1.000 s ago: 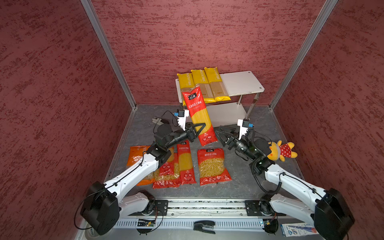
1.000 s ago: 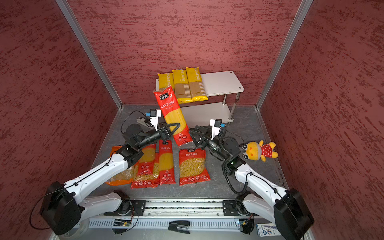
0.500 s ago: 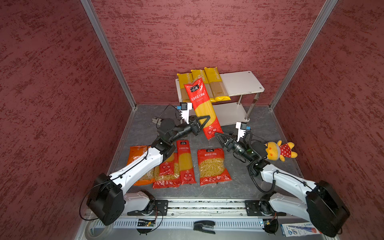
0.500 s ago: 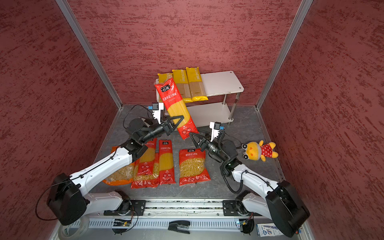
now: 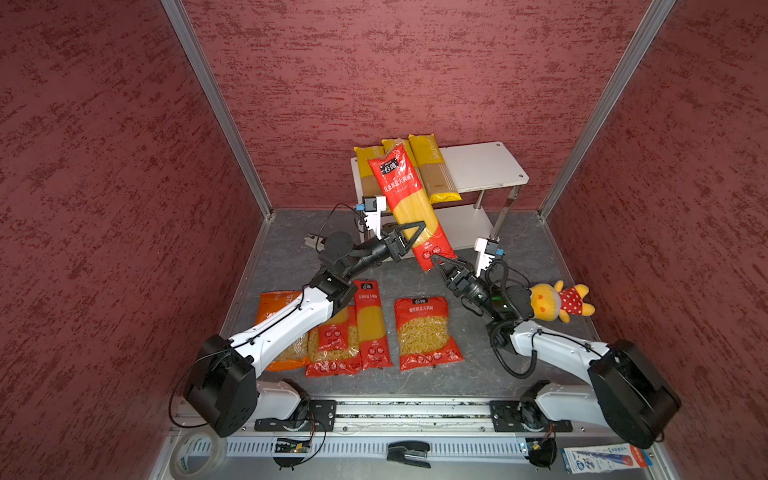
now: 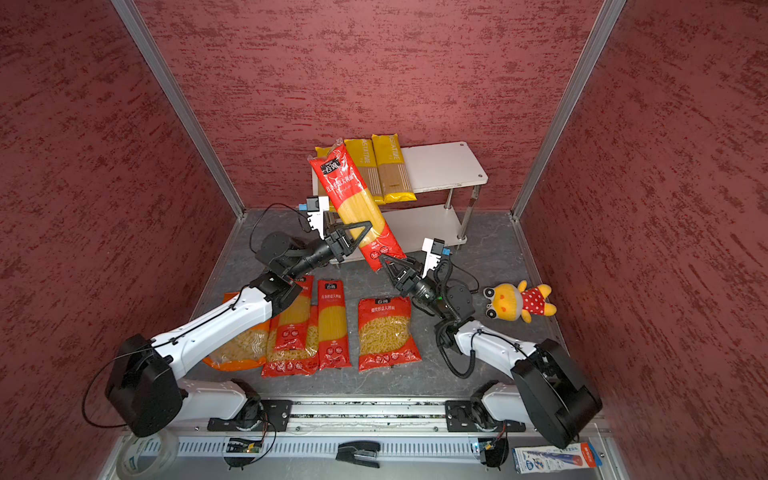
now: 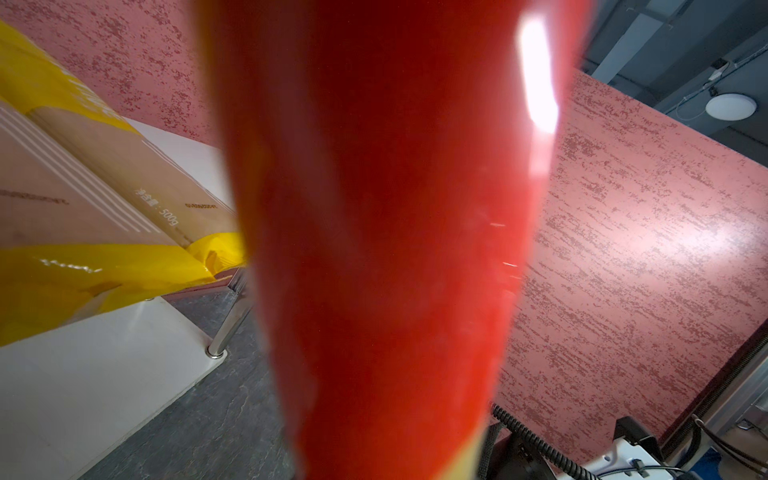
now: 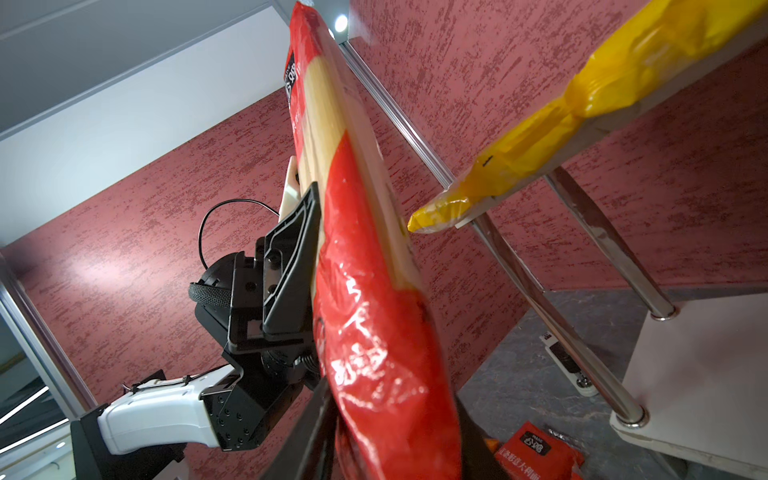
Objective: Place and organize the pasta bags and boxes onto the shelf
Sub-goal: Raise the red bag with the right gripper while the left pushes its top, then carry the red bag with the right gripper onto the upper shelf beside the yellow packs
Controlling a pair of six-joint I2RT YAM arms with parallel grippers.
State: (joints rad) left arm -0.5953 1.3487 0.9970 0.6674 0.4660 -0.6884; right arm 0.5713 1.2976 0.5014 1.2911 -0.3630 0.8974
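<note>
I am looking at the shelf (image 5: pixel 482 166), a two-tier rack of smooth white rounded boards on chrome posts. Its top board is carrying three yellow spaghetti packs (image 5: pixel 434 170) lying side by side at its left end, their near ends overhanging the edge. The left pincer (image 5: pixel 417 232) is clamping a long red spaghetti pack (image 5: pixel 409 199) across its lower part and holding it tilted in the air in front of the shelf, its upper end overlapping the yellow packs in both top views. The glossy film is crinkling at the bottom, and a clear window is showing pale straight strands. The right pincer (image 5: pixel 440 264) is sitting at that pack's bottom end with a black finger on each side; I cannot tell whether it is gripping. On the grey, stone-patterned bench (image 5: pixel 457 374) are lying an orange short-pasta bag (image 5: pixel 274 303), two wide red bags (image 5: pixel 426 332) of curly pasta and two more long red packs (image 5: pixel 372 324)
</note>
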